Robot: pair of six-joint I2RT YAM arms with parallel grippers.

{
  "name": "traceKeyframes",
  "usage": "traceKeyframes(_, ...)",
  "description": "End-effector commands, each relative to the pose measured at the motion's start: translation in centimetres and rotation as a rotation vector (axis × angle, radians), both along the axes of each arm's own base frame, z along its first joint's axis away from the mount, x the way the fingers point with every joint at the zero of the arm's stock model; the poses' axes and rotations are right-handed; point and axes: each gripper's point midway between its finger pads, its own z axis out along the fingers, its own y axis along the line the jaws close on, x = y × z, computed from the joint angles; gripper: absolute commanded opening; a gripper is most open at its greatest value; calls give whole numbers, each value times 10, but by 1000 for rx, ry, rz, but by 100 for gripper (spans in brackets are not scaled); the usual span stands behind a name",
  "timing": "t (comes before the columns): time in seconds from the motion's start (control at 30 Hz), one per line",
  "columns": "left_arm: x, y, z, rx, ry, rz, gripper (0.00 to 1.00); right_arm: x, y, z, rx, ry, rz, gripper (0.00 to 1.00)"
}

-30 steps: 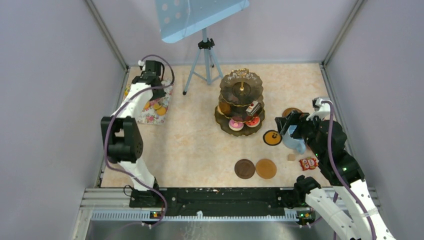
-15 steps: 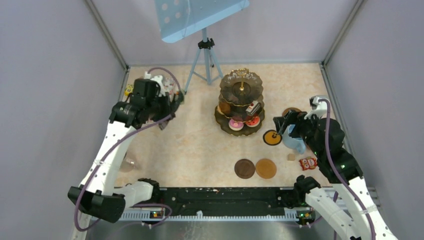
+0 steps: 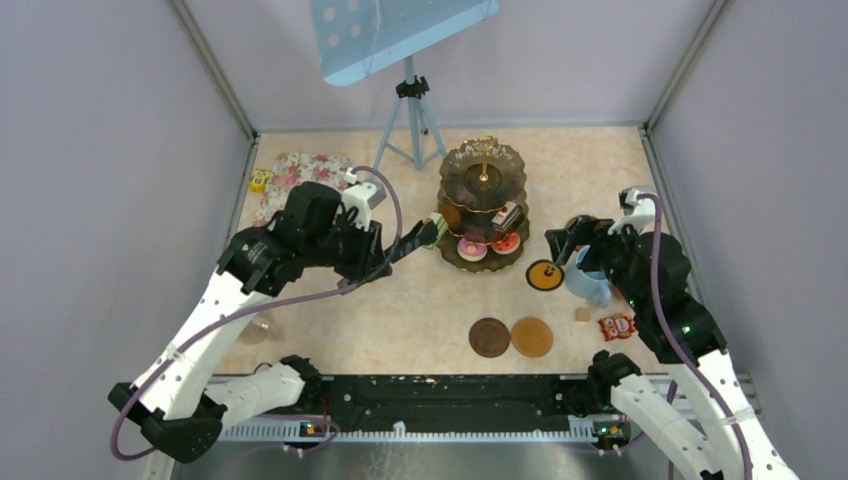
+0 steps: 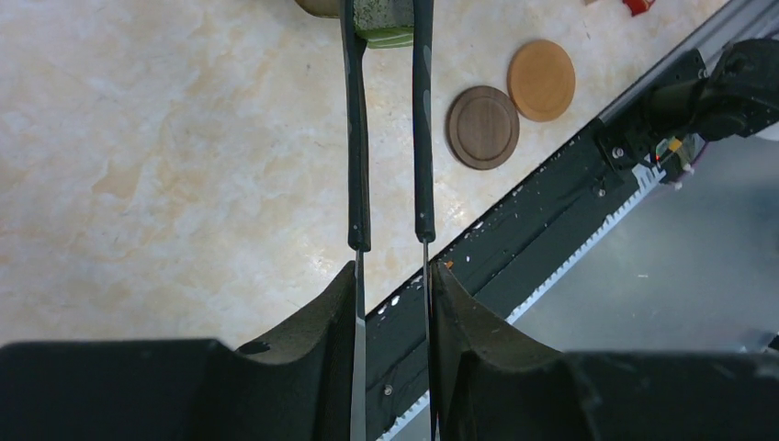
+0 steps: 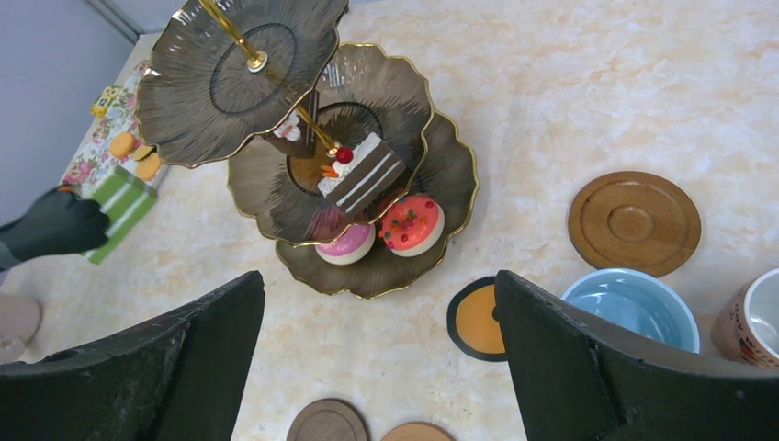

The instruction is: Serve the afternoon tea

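The left end effector (image 4: 392, 285) squeezes the black tongs (image 4: 356, 138). The tongs pinch a green cake (image 4: 386, 37) just beside the left edge of the 3-tier stand (image 5: 452, 179). The right end effector (image 5: 375, 294) is spread wide with nothing in it, above the counter (image 3: 400, 310) near the light blue mug (image 5: 629, 308).

The cake could slip out if the squeeze gets weak. The tongs could bump a wavy plate edge and shake the stand. The pink cake (image 5: 346, 243) and the red cake (image 5: 412, 223) fill the front of the bottom plate, and the higher plates hang over it.
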Motion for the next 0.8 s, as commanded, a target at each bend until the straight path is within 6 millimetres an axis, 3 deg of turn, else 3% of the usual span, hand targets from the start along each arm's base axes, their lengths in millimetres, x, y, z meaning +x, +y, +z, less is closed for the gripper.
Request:
traceKeyframes(0.0,5,-28,12,-36,-55,-109,30,-3,0,28,34,-70,-2,93)
traceKeyframes(0.13,21,-44,15,-25,-110,-115,29,-5,-2,28,36,-72,-8,93)
traceKeyframes(0.3,39,-67,0,0,-116,-119,29,-7,-6,29,29,-71,-22,93)
traceKeyframes(0.53,67,-84,-3,15,-178,-94,29,-10,-9,28,26,-73,-29,93)
traceKeyframes(0.77,82,-96,-19,48,-172,-93,33,-11,-10,24,29,-69,-34,93)
